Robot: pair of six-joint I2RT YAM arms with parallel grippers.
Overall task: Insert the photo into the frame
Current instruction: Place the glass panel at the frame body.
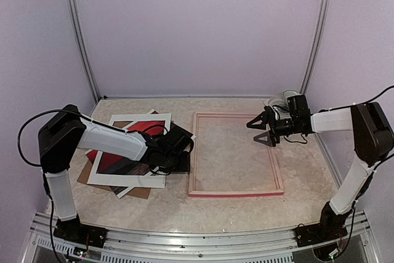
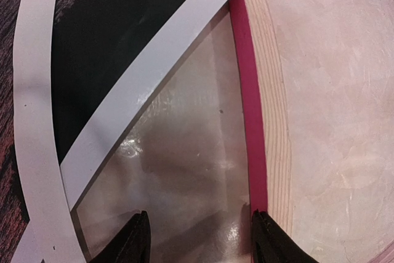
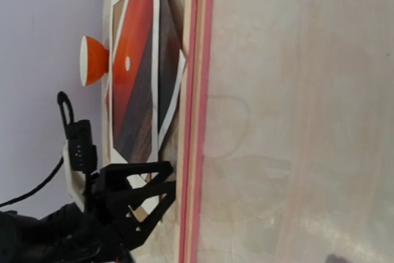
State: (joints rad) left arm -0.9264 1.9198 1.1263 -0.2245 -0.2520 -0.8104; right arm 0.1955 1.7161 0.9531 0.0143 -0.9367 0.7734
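Note:
The pink frame (image 1: 236,193) lies flat at the table's middle with its pale wood back up. Its left rail shows in the left wrist view (image 2: 249,109) and in the right wrist view (image 3: 196,121). The red sunset photo (image 1: 117,161) lies in a stack to the frame's left, partly under a white mat (image 1: 101,177); its white sun shows in the right wrist view (image 3: 127,63). My left gripper (image 1: 180,146) is open and empty, low at the stack's right edge beside the frame's left rail (image 2: 203,241). My right gripper (image 1: 260,130) is open and empty above the frame's right part.
A second white mat (image 2: 141,78) over a dark sheet and a glossy clear sheet (image 2: 184,152) lie under my left gripper. A brown board (image 1: 138,192) sticks out under the stack. An orange cup-shaped thing (image 3: 92,60) stands beyond the stack. Walls close in on three sides.

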